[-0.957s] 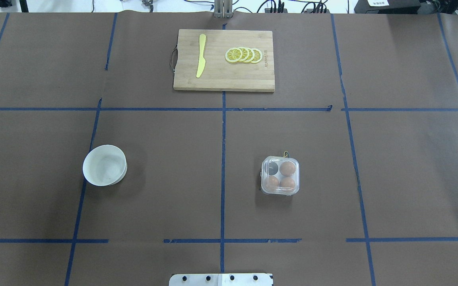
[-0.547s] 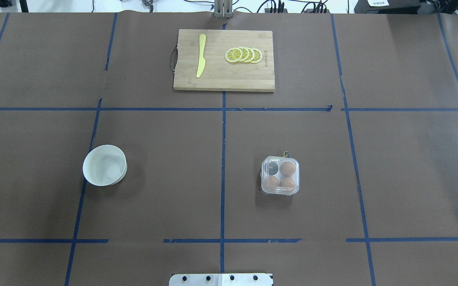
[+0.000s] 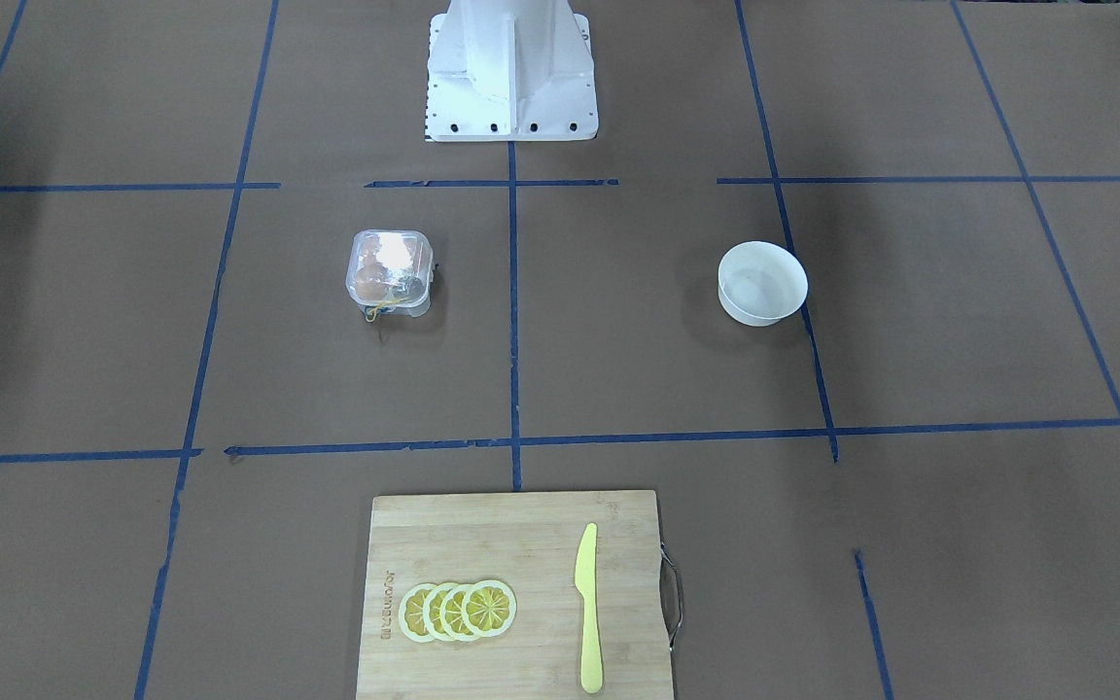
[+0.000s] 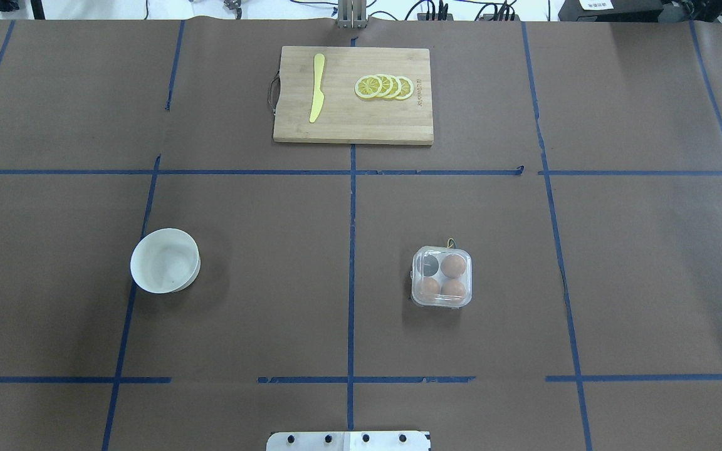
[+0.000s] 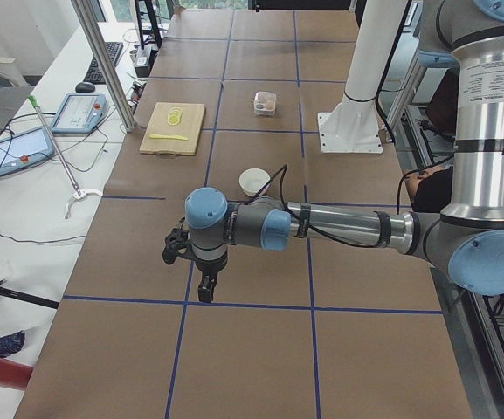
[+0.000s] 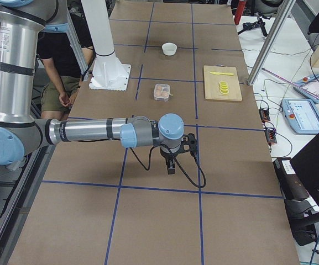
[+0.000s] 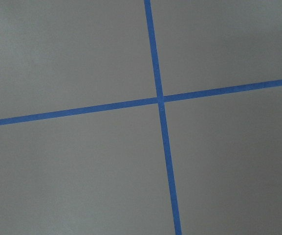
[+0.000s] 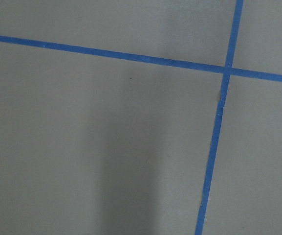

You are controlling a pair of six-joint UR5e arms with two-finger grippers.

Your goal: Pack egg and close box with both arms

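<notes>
The box (image 4: 441, 276) is a clear carton on the table's right half, and its lid lies down over the cells. It holds three orange-brown eggs (image 4: 453, 265); the far-left cell looks dark and empty. The box also shows in the front view (image 3: 388, 267). My left gripper (image 5: 206, 292) shows only in the left side view, over bare table far from the box. My right gripper (image 6: 170, 168) shows only in the right side view, also far from the box. I cannot tell whether either is open or shut. Both wrist views show only brown paper and blue tape.
A white bowl (image 4: 165, 260) stands on the left half and looks empty. A wooden cutting board (image 4: 353, 125) at the far middle carries a yellow knife (image 4: 316, 88) and lemon slices (image 4: 384, 87). The white pedestal base (image 3: 511, 68) is at the near edge.
</notes>
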